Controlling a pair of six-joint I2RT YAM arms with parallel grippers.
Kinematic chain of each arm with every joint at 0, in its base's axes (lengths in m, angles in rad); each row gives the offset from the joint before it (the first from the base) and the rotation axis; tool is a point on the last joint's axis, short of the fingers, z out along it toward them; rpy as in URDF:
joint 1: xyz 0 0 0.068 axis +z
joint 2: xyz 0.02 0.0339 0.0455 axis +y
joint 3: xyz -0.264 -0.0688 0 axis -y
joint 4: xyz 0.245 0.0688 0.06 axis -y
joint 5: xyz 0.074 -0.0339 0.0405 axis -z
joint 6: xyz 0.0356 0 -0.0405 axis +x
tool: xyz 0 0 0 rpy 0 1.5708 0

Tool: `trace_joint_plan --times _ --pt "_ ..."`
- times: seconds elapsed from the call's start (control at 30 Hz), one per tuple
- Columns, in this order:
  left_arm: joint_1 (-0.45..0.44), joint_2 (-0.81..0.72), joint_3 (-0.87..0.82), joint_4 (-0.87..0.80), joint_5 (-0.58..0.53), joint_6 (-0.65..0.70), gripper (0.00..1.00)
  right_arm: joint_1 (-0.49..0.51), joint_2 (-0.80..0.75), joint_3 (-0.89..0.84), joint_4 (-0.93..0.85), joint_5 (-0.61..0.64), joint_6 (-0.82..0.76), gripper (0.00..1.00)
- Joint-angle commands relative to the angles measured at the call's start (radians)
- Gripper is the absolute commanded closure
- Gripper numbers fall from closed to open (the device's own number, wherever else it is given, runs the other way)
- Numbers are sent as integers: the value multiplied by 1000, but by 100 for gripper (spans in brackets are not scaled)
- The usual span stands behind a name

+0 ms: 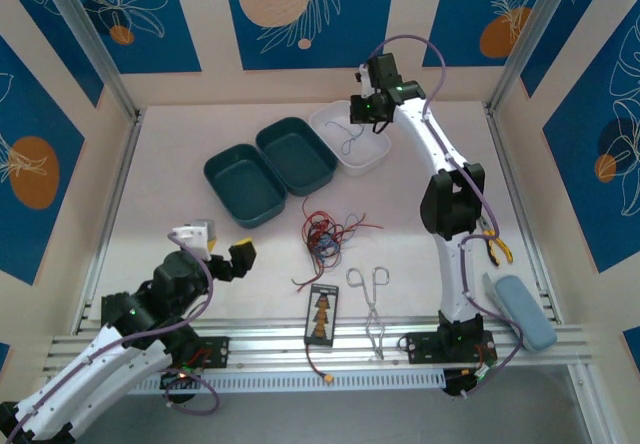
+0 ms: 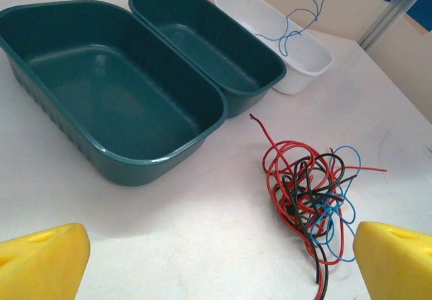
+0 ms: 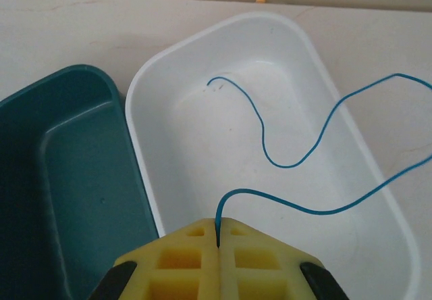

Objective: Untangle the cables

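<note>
Over the white tray at the far side of the counter, the right jaws are pinched shut on one end of a blue wire, which curls limply down into the tray. The left jaws stand wide and hold nothing. They face the tangle of cables, red, blue and black, lying on the counter beside two glossy green trays. These strands look light, thin, springy and smooth-coated. A free end poking from the heap is probably the best place to pinch.
</note>
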Motion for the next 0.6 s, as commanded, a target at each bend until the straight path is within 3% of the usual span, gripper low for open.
trace_joint_plan --times 0.0,0.57 --pt "-5 -7 -12 5 6 -15 0 18 32 -6 10 -33 5 100" --pt "-5 -8 -19 5 19 -25 0 73 110 -33 -27 -91 2 100"
